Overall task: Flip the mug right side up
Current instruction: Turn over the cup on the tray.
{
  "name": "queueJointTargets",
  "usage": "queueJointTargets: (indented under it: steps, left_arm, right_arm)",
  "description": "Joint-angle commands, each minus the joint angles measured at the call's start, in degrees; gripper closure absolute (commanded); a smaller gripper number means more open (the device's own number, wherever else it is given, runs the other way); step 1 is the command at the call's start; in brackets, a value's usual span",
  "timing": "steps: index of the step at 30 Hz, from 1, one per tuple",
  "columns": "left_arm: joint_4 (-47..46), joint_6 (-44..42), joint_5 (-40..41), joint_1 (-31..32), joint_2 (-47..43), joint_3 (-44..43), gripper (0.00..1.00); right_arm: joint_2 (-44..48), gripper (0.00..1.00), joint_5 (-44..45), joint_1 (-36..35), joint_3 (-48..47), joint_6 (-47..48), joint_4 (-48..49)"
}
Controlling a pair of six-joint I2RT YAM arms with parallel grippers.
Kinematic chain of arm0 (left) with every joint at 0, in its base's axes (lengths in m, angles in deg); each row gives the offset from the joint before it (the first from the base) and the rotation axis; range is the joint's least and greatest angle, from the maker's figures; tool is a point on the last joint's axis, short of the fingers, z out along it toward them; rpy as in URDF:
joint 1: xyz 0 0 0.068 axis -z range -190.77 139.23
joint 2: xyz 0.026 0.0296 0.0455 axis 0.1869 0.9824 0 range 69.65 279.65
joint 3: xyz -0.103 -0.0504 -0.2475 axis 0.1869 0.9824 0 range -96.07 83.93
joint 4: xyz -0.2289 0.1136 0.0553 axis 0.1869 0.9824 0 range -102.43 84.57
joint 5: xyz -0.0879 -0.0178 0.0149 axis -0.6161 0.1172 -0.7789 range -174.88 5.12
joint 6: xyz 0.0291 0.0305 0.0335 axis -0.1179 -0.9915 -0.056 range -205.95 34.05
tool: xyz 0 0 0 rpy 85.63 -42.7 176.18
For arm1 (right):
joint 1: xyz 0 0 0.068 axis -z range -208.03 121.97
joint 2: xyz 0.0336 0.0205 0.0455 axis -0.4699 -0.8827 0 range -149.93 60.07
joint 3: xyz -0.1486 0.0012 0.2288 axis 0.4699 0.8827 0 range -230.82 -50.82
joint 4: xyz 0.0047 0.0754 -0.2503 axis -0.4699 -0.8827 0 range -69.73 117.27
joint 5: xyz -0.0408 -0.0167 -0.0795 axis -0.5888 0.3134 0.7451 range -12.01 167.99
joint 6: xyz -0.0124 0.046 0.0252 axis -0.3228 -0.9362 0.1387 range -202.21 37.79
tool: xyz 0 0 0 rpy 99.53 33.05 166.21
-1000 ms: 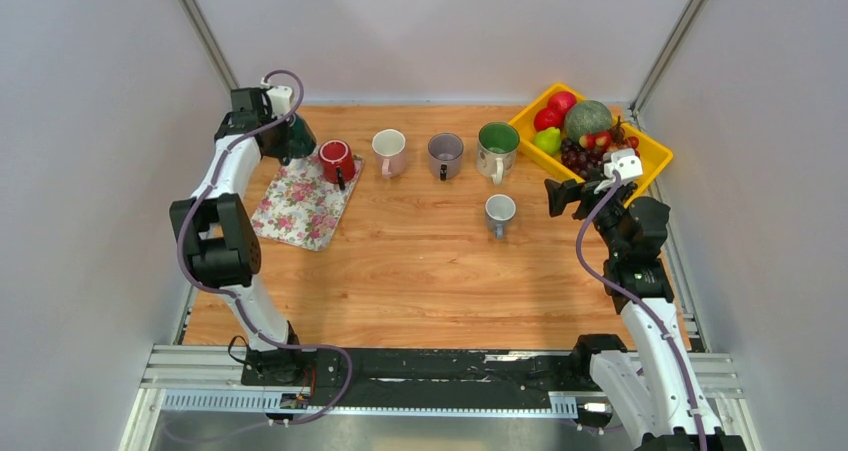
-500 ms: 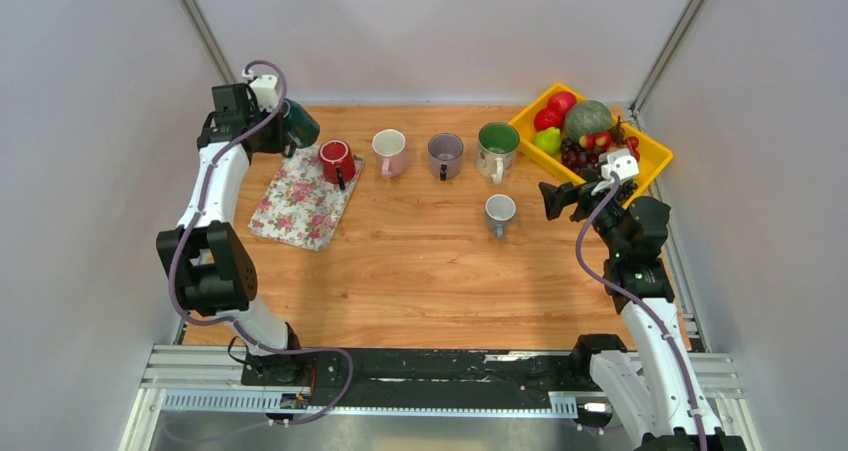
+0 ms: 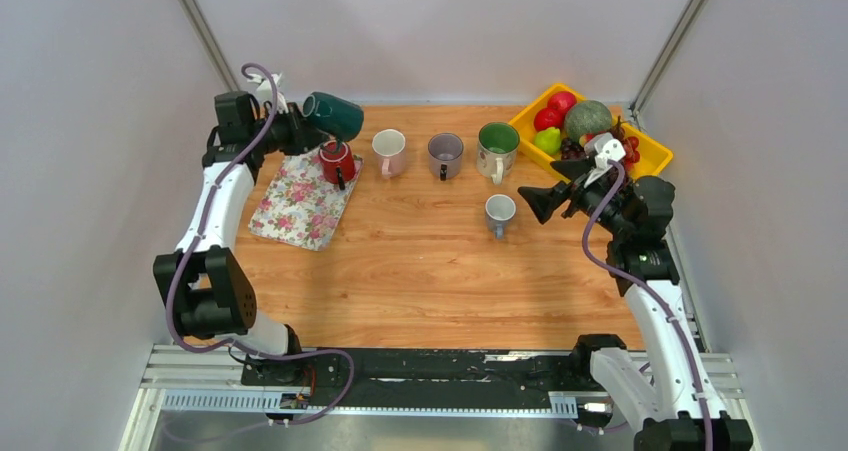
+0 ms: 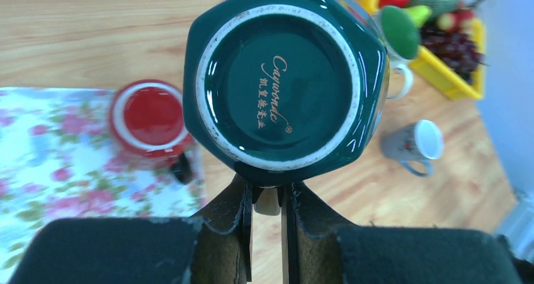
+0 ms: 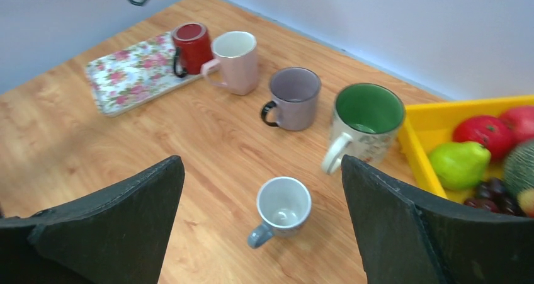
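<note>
The dark green mug (image 3: 335, 116) hangs in the air at the back left, tipped on its side above the red mug (image 3: 336, 159). My left gripper (image 3: 300, 129) is shut on its handle. In the left wrist view the green mug's (image 4: 283, 76) glazed base faces the camera, and the left gripper (image 4: 267, 189) pinches the handle just under it. Over at the right, my right gripper (image 3: 535, 196) hovers open and empty beside a small blue-grey mug (image 3: 499, 211). The right wrist view shows that small mug (image 5: 280, 210) upright between the wide jaws of the right gripper (image 5: 262, 161).
A floral mat (image 3: 305, 201) lies under the red mug. A pink mug (image 3: 389, 151), a purple mug (image 3: 445, 153) and a green-lined mug (image 3: 497, 146) stand upright in a row. A yellow tray (image 3: 655, 151) of fruit sits at the back right corner.
The left arm has lifted the green mug from the back left corner, swung it right and tipped it onto its side. The right gripper has edged left toward the small mug.
</note>
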Motion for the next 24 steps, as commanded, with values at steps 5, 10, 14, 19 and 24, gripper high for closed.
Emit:
queueJointTargets:
  steps: [5, 10, 14, 19, 24]
  left_arm:
    - [-26.49, 16.1, -14.07, 8.13, -6.81, 3.02, 1.0]
    - [-37.97, 25.22, -15.08, 14.08, -6.38, 4.35, 1.0]
    - [-51.42, 34.76, -15.61, 17.2, -5.4, 6.4, 1.0]
    - [-66.45, 46.86, -13.89, 20.73, -3.94, 9.12, 1.0]
    - [-73.18, 51.01, -10.9, 23.62, -4.94, 13.88, 1.0]
  right_arm:
    - [-4.54, 0.0, -16.12, -0.33, -7.33, -11.23, 7.48]
    - [-6.47, 0.0, -17.95, -0.36, -7.13, -22.28, 18.24]
    - [-8.11, 0.0, -18.12, -0.37, -5.63, -32.77, 30.22]
    - [-9.77, 0.0, -15.05, -0.54, -2.41, -44.25, 47.1]
    - [-11.45, 0.0, -10.77, -3.37, -2.06, -45.8, 50.92]
